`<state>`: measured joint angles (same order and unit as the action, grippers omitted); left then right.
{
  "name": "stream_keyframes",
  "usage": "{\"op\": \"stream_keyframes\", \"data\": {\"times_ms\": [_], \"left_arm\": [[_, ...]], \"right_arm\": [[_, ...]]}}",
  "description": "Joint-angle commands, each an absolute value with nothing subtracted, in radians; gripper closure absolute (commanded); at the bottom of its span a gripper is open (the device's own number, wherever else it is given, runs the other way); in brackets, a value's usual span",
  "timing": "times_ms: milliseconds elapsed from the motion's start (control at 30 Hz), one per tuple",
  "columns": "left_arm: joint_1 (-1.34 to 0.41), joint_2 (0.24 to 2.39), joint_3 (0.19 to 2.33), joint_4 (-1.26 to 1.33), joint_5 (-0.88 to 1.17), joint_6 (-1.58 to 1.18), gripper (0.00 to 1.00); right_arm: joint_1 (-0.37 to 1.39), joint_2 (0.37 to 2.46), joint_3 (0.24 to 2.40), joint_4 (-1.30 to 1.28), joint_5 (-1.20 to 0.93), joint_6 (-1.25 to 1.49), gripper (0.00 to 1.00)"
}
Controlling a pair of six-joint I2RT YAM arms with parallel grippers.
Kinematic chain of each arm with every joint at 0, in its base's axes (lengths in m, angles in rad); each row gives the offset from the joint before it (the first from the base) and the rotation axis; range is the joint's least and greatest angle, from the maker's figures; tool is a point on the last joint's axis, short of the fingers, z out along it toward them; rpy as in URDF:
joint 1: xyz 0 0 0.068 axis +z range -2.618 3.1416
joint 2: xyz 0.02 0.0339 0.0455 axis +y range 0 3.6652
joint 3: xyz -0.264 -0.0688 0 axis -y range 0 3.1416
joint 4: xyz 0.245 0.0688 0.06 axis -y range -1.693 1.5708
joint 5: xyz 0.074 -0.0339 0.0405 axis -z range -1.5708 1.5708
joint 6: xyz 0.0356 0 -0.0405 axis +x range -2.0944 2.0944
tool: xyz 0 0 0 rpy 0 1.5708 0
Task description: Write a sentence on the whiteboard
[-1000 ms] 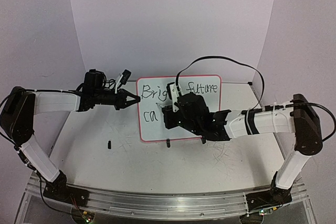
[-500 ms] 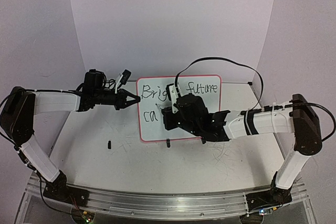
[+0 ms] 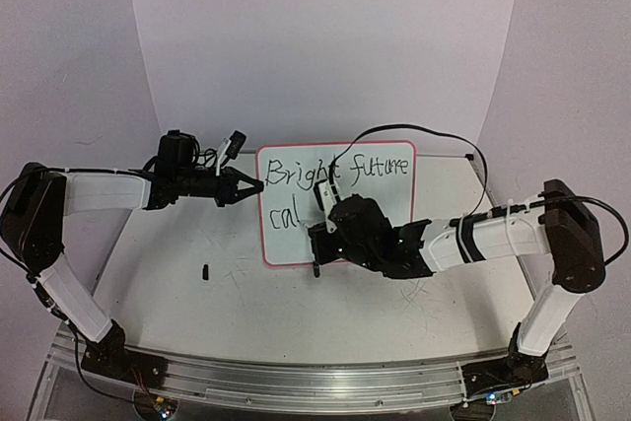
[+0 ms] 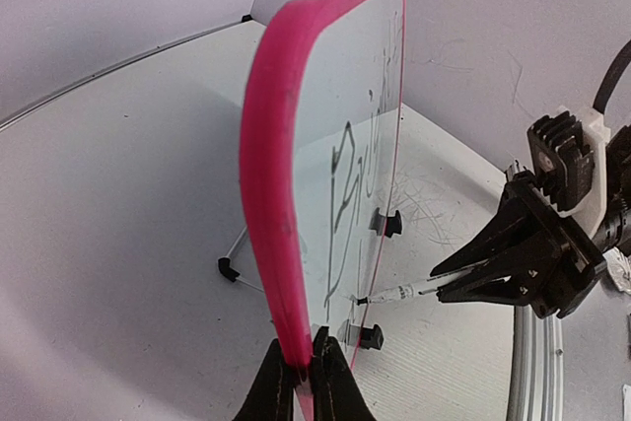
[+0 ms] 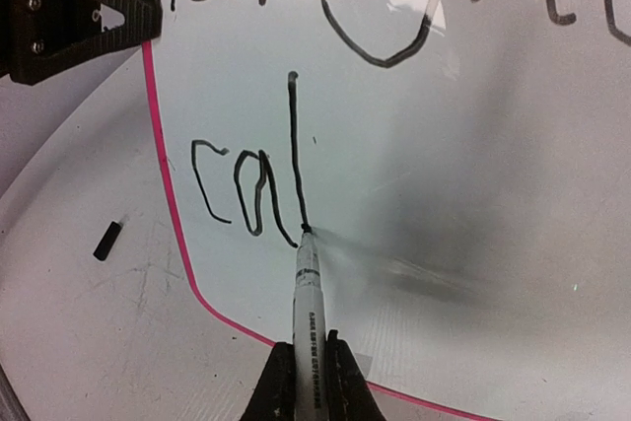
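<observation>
The whiteboard [image 3: 392, 206] stands upright on the table, pink-framed. My left gripper [image 3: 258, 185] is shut on its left edge, and the left wrist view shows the pink frame [image 4: 276, 194] pinched between those jaws [image 4: 304, 367]. The sentence [image 3: 380, 167] reads "Bright future" on the top line and "cal" [image 5: 246, 189] below it. My right gripper [image 5: 308, 362] is shut on a white marker [image 5: 308, 303]. The marker's black tip [image 5: 304, 231] touches the board at the foot of the "l". From above, the right gripper [image 3: 315, 239] covers the board's lower middle.
A small black cap [image 3: 205, 271] lies on the table left of the board. Black clip feet [image 4: 370, 337] and a thin rear leg [image 4: 229, 268] prop the board. A black cable [image 3: 414, 130] arcs above the board. A curved white backdrop rises behind.
My right gripper has moved down the board with the marker, adding an "l" after "ca" and uncovering the end of "Bright". The left gripper and the board have not moved.
</observation>
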<state>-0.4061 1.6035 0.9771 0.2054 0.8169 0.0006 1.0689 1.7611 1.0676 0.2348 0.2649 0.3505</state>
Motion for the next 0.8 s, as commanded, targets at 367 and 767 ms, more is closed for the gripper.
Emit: {"op": "stream_keyframes", "data": {"times_ms": [367, 767], "left_arm": [[-0.4, 1.559, 1.004, 0.267, 0.782, 0.054, 1.0], [-0.4, 1.556, 1.002, 0.267, 0.784, 0.054, 1.0]], "right_arm": [[1.076, 1.621, 1.021, 0.264, 0.299, 0.333, 1.0], [1.051, 1.704, 1.135, 0.284, 0.346, 0.279, 1.0]]}}
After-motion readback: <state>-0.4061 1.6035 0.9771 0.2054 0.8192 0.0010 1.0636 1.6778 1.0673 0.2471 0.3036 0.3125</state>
